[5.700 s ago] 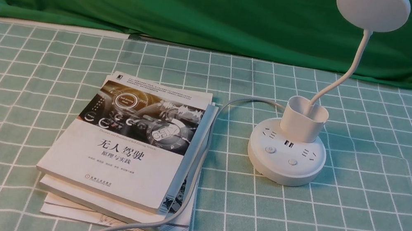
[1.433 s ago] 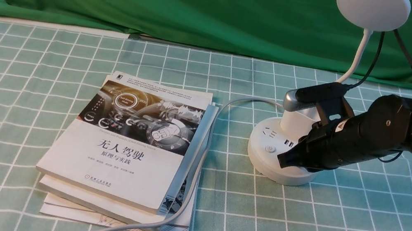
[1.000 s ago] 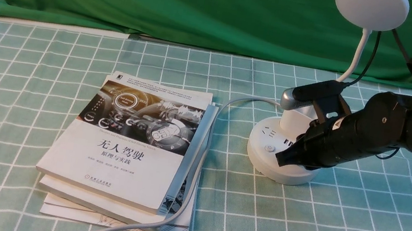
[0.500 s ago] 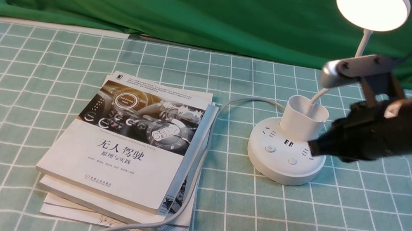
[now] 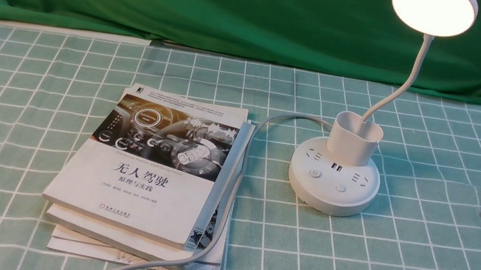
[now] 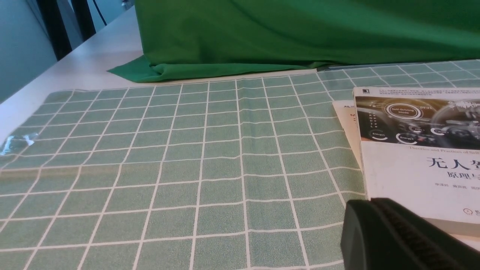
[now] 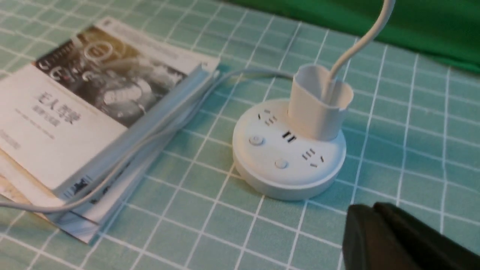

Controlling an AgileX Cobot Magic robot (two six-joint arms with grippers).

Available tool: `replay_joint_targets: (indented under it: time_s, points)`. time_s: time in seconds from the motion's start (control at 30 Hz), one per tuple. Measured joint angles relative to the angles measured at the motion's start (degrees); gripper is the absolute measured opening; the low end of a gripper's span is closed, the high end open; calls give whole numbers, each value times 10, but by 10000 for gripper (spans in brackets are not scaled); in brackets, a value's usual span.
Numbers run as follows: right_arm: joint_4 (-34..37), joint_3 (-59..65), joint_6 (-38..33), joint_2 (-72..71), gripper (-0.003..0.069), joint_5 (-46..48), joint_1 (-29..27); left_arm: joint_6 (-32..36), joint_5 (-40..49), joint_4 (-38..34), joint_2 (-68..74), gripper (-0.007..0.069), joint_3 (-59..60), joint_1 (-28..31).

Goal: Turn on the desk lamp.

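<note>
lamp [image 5: 432, 10] lit, press step looks done (base [image 7: 288, 165] sits clear ahead of right pincer [image 7: 365, 217], jaws together, empty); next: park arm

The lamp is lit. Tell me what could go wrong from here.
1. The right gripper is raised beside the desk lamp. A stray sweep could hit one of the base buttons and switch the glowing head off, or knock the thin gooseneck.
2. The cord is draped over the stack of books and runs out of the front view toward the robot. An arm catching it could drag the lamp or the books.
</note>
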Motion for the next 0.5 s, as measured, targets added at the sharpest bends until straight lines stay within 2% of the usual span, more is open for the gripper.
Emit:
replay_joint_targets:
  time_s: [0.23, 0.5]
  points:
    - [0, 75, -1, -127, 97, -72, 0, 0, 0, 0, 0, 21, 0, 0]
    - [-2, 154, -2, -213, 116, -105, -1, 0, 0, 0, 0, 21, 0, 0]
